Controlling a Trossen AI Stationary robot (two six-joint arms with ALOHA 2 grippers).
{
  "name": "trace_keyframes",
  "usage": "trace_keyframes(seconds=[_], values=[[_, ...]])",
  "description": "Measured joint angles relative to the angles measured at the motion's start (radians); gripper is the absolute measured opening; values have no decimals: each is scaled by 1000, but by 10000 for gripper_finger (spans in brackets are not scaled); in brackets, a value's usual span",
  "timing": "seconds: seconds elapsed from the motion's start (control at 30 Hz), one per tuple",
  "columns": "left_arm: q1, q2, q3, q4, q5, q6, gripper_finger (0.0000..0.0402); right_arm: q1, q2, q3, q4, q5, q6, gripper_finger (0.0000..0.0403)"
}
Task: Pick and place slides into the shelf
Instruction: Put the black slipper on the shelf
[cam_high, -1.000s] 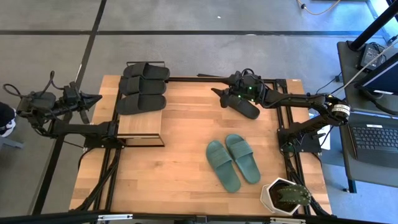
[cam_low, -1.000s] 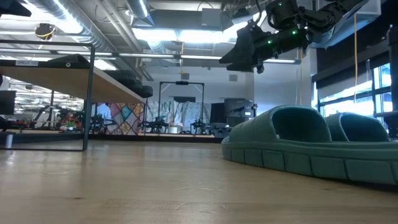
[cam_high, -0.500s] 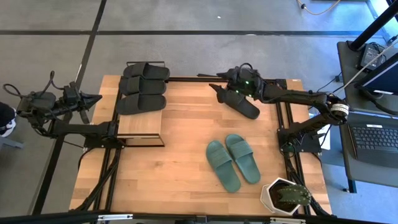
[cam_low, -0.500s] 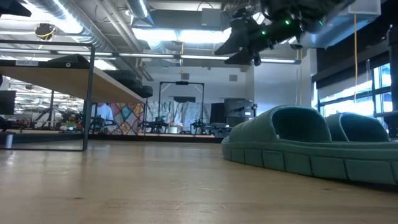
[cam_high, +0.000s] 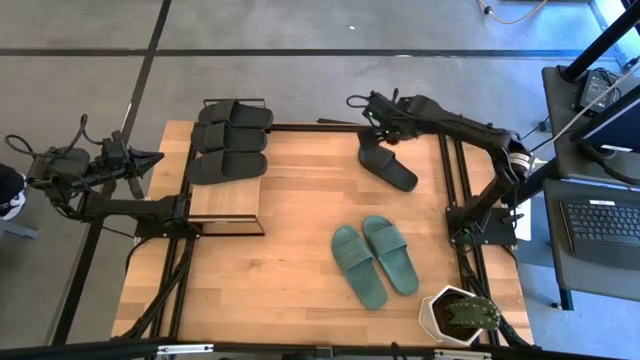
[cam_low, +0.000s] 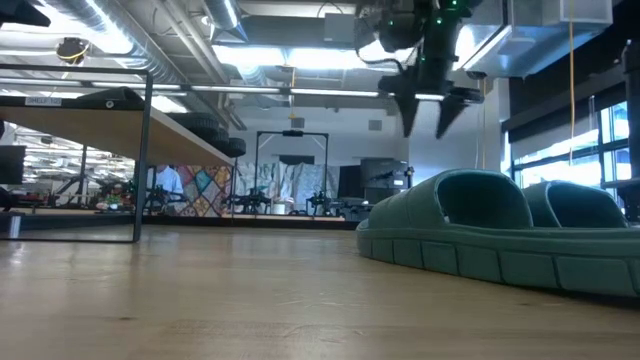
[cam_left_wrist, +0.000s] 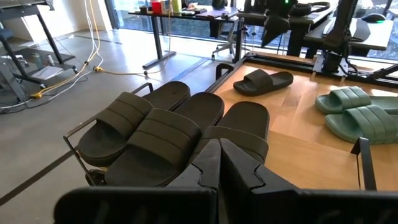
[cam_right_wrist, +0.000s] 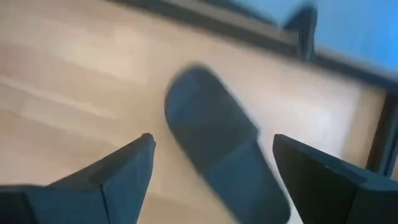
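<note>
Right wrist view blurs the black slide (cam_right_wrist: 224, 149), toe cut off.

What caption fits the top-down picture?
Open right gripper hovers above a lone black rubber slide; three black slides top the small wooden shelf.

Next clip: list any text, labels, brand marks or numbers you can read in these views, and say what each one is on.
No text can be read in any view.
A small white tag on the shelf frame in the low view carries print, too small to read.
The black slides and the teal slides show no brand marks.
The laptop keyboard in the high view is too small to read.
</note>
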Motion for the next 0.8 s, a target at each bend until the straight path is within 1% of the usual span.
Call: trace_keyframes(seconds=[0.1,0.27,0.4,0.53,0.7,0.8], values=[[0,0,0,0,0,0,0,-2,0,-33,-48,-53,94,326],[0,0,0,0,0,0,0,5,1,-133,-8,-159,229,326],[0,0,0,0,0,0,0,19,1,-245,106,-214,277,326],[0,0,0,0,1,0,0,36,1,-357,244,-286,286,326],[0,0,0,0,1,-1,0,49,1,-492,500,-281,272,326],[0,0,0,0,1,-1,0,47,1,-546,576,-259,258,326]])
